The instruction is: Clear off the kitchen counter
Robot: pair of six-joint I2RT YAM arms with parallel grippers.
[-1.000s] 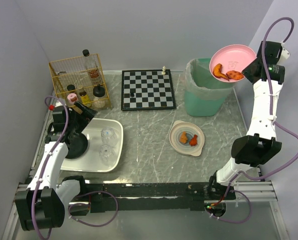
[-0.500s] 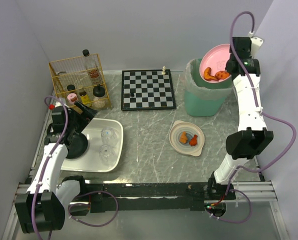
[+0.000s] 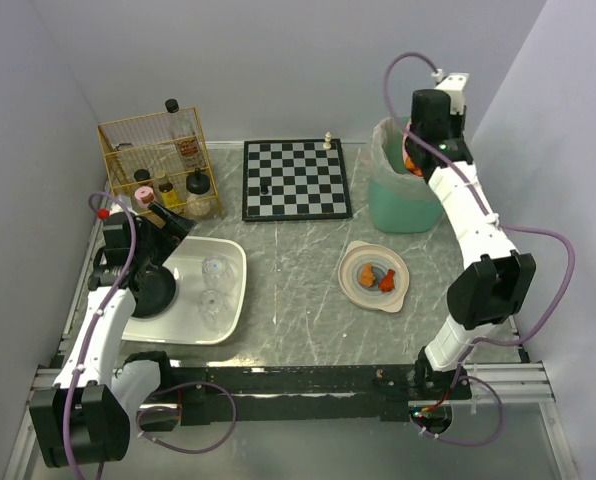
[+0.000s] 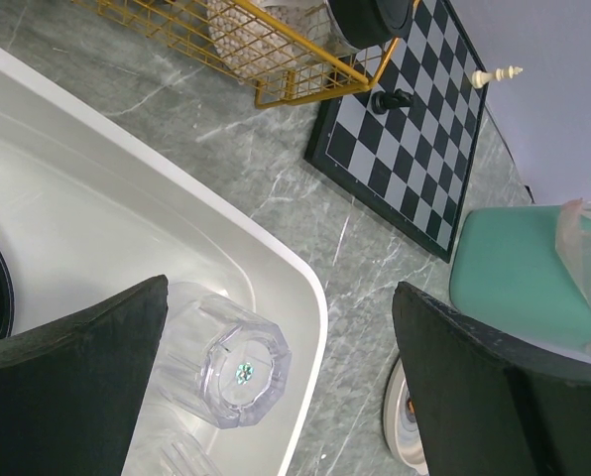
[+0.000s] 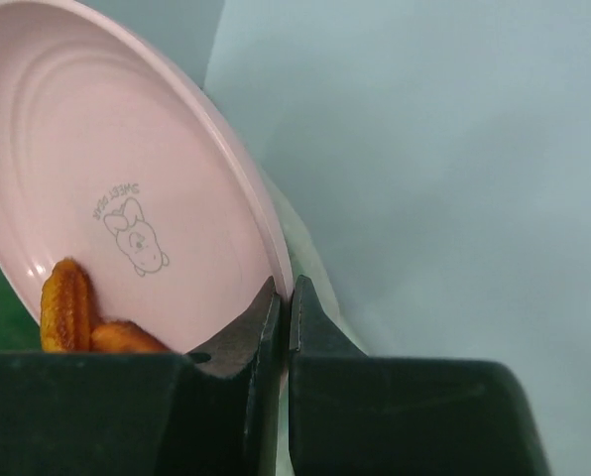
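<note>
The right gripper (image 5: pixel 284 297) is pinching the rim of the pink plate (image 5: pixel 127 188), jaws clenched on its edge, and it's tipping that plate steeply over the green bin (image 3: pixel 403 205) at the far right of the kitchen counter (image 3: pixel 298 265), the grey marble top lying under everything here. The two orange scraps (image 5: pixel 72 317) are sitting at the plate's low edge (close to the gripper's body, not yet off). My read is that this is the dumping step. Doing it well is calling for more tilt with the low edge held inside the liner (image 4: pixel 583 238), so the scraps are dropping into the bin and not onto the counter. The hold is looking thin on that rim, so a slow wrist roll is suiting better than a shake. On the left, the left gripper (image 4: pixel 281 307) is hanging spread wide, holding nothing, above the white tub (image 3: pixel 233 300), with a clear glass (image 4: pixel 238 367) lying just below it. A beige plate (image 3: pixel 350 285) with food is waiting mid-counter.
</note>
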